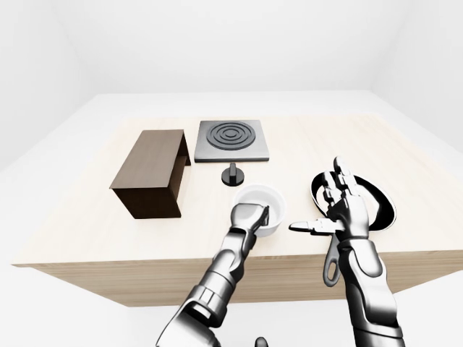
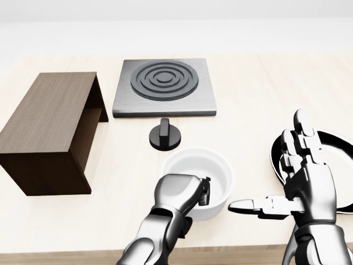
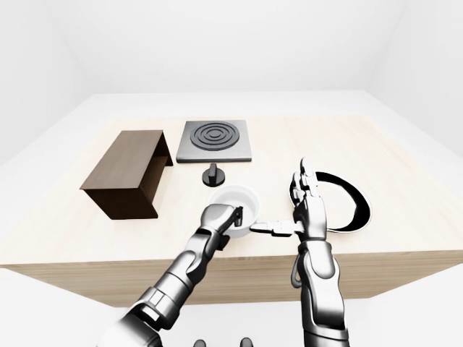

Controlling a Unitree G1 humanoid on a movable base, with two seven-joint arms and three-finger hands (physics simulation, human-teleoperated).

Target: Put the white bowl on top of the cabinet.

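Head view shows our left hand [image 2: 177,194] curled over the near-left rim of the white bowl [image 2: 199,175], fingers [image 2: 204,192] hooked down inside the wall and closed on it. The bowl sits on the pale wooden table [image 2: 248,99], just near of the black knob [image 2: 164,135] and well right of the cabinet [image 2: 49,130]. Our right hand [image 2: 300,185] stands upright and spread, thumb stretched left toward the bowl, holding nothing. It covers part of the black frying pan [image 2: 336,146], whose right side is cut off here; the left-eye view shows its handle [image 1: 330,264] hanging past the table's near edge. The cabinet is a dark wood-grain box, open on its right side. Farther off lies a square grey hotplate [image 2: 164,87] with concentric rings.
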